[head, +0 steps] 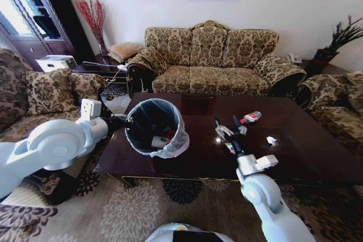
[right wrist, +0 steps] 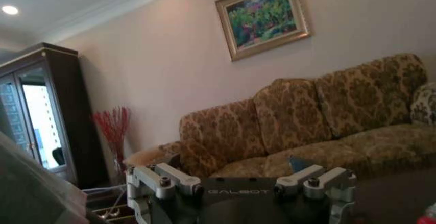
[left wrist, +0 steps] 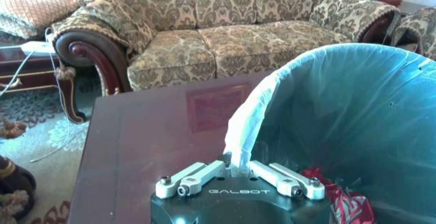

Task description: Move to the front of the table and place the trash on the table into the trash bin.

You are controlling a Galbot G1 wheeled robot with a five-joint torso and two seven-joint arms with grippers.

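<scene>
1. Two arms reach over the table [head: 295, 140] in the head view. The left gripper [head: 126, 122] is at the near-left part of the dark glossy top, clamped on the rim of the trash bin [head: 173, 118], which sits tilted at the table's left side with its mouth turned up toward the camera. Inside the bin lie a white cup [head: 158, 141] and something red. The right gripper [head: 227, 122] hangs above the middle of the table with its two dark fingers spread apart and nothing between them. Just beyond it lie a clear bottle with a red label [head: 250, 117], a small wrapper [head: 229, 147] beside the fingers, and a crumpled white paper bit [head: 271, 140] farther right. A patterned sofa [head: 210, 60] stands behind the table.

2. Left wrist view: the left gripper [left wrist: 240, 172] has its fingers closed on the whitish bag liner [left wrist: 246, 122] folded over the bin's rim. The bin's lined inside [left wrist: 354, 112] is at one side, with a red-and-white wrapper or can [left wrist: 340, 198] at its bottom. The table top [left wrist: 156, 132] runs toward the sofa [left wrist: 225, 35].

3. Right wrist view: the right gripper [right wrist: 242, 203] stands open and empty, fingers wide apart, facing the sofa [right wrist: 307, 122] and a framed painting [right wrist: 262, 17] on the wall.
</scene>
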